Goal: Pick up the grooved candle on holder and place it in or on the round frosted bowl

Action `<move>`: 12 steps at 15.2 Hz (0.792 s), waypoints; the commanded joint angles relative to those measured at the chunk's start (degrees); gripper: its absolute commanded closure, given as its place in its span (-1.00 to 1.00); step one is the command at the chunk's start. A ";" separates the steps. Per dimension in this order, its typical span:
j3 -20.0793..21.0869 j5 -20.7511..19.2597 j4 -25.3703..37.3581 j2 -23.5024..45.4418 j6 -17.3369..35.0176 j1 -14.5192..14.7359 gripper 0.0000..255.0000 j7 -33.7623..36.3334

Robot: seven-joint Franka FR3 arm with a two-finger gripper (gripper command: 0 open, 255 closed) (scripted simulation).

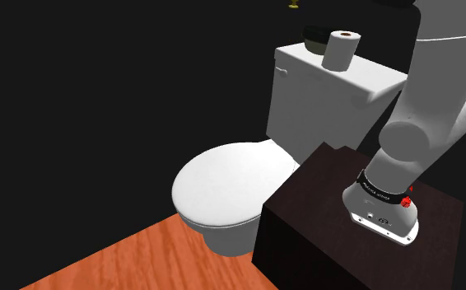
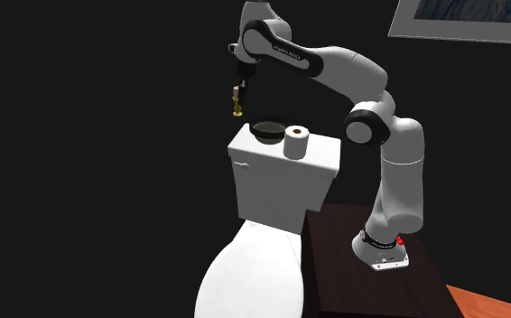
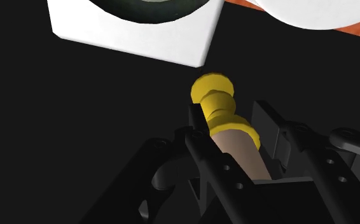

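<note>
One gripper hangs in the air. Its two black fingers are clamped on the one candle, a pale beige stick whose yellow holder juts out past the fingertips. In the wrist view the holder's tip shows just off the corner of the white toilet tank, against a black area. In the second exterior view, just right of the gripper and lower, one dark round bowl sits on the tank. Farther right of the gripper, just beside the bowl, one toilet-paper roll stands upright on the same tank. Below the gripper lies one closed white toilet lid. Well to the gripper's right, the arm's base stands on one dark stand.
</note>
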 commanded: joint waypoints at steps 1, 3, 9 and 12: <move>-0.50 -0.64 -3.57 -2.93 0.67 -0.22 1.00 -1.28; -1.16 -1.54 -8.43 -6.68 1.83 -0.52 1.00 -2.95; -3.30 -3.67 -18.50 -15.46 3.27 -2.49 1.00 -8.18; -3.98 -4.44 -22.08 -18.14 4.26 -3.20 1.00 -9.87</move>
